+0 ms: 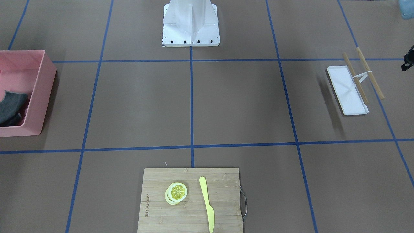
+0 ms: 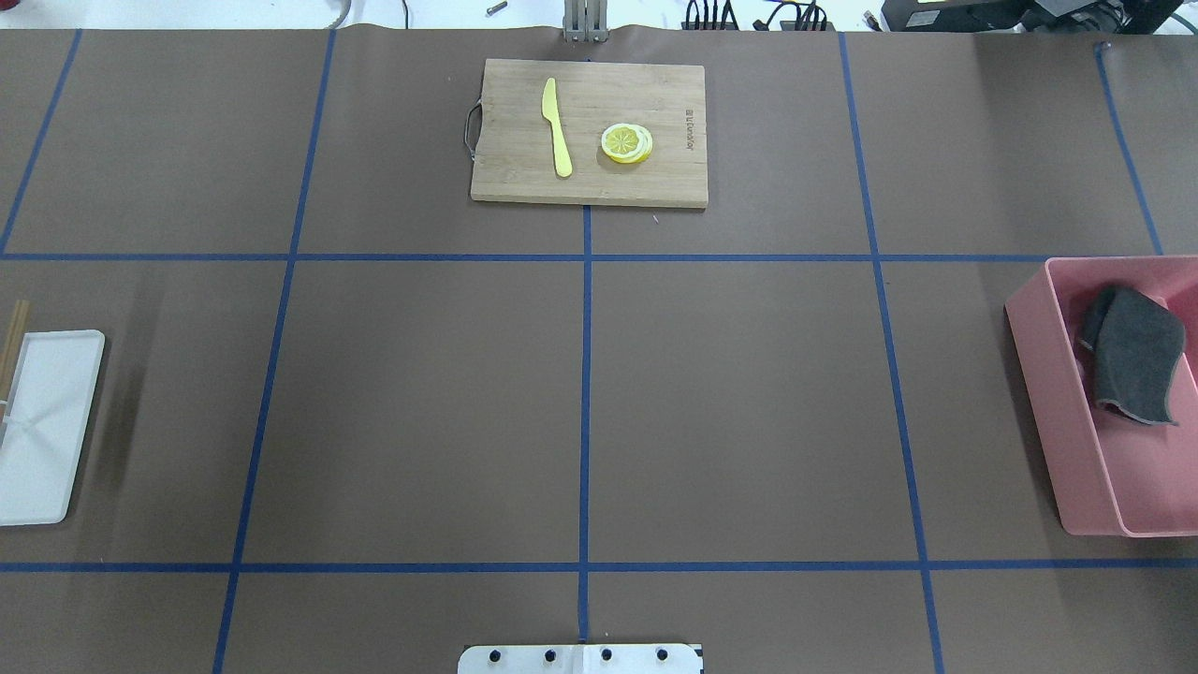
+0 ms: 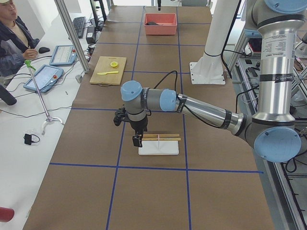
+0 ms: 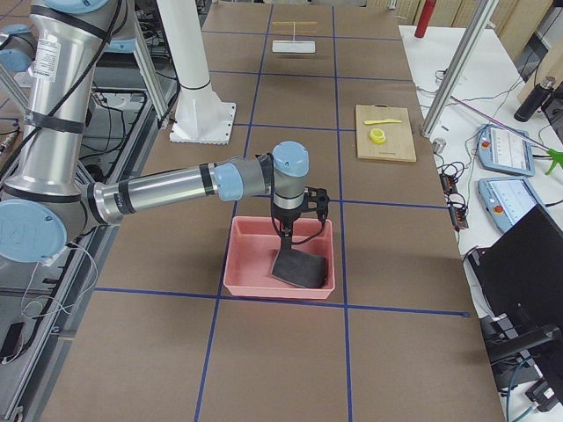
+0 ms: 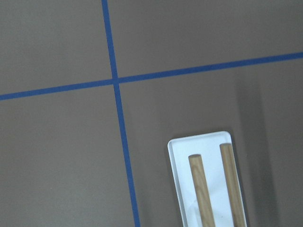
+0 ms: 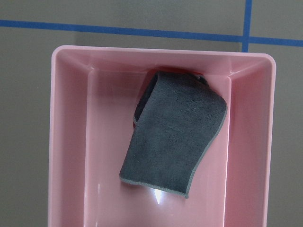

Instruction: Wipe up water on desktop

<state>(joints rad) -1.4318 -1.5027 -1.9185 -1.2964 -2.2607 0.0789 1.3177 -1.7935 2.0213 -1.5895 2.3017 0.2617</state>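
Two grippers: left gripper (image 3: 137, 140) above the white tray (image 3: 160, 148), right gripper (image 4: 287, 230) above the pink bin (image 4: 255, 264); jaws of both, cannot tell if spread or pressed together.
Brown surface (image 2: 421, 402): flat, with blue tape lines (image 2: 586, 374), under all things.
Grey cloth (image 6: 175, 132): folded, inside the pink bin, at the surface's right end.
Wooden sticks (image 5: 201, 189): two, over the white tray.
Cutting board (image 2: 590, 183): far middle of the surface, with yellow knife (image 2: 558, 126) and lemon slices (image 2: 627, 142).

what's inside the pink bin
A folded dark grey cloth lies in the pink bin; the floor around it is bare. Whatever might be under the cloth is covered.
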